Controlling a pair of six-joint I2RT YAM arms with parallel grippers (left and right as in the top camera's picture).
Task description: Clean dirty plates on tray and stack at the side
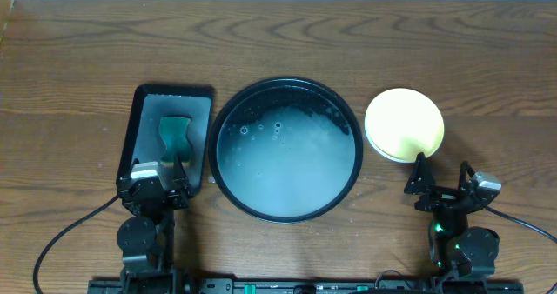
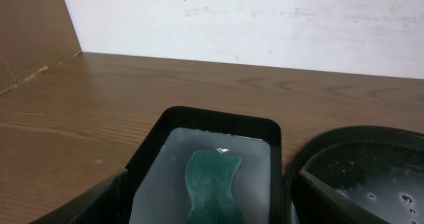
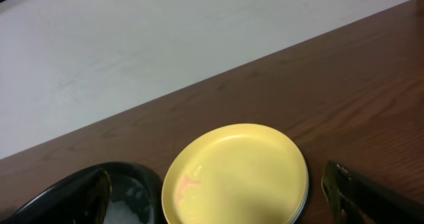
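Observation:
The large round black tray (image 1: 287, 148) sits mid-table, holding soapy water and no plates; its rim also shows in the left wrist view (image 2: 358, 151) and the right wrist view (image 3: 132, 177). A stack of plates (image 1: 404, 124) stands right of the tray, the pale yellow plate (image 3: 235, 174) on top with a pinkish smear, mint-green edges just showing beneath. My right gripper (image 1: 442, 174) is open and empty, just in front of the stack (image 3: 215, 197). My left gripper (image 1: 162, 174) is open and empty above the near end of the small tray (image 2: 205, 204).
A small rectangular black tray (image 1: 167, 137) left of the round tray holds water and a green sponge (image 1: 176, 136), also seen in the left wrist view (image 2: 213, 187). A white wall runs behind the wooden table.

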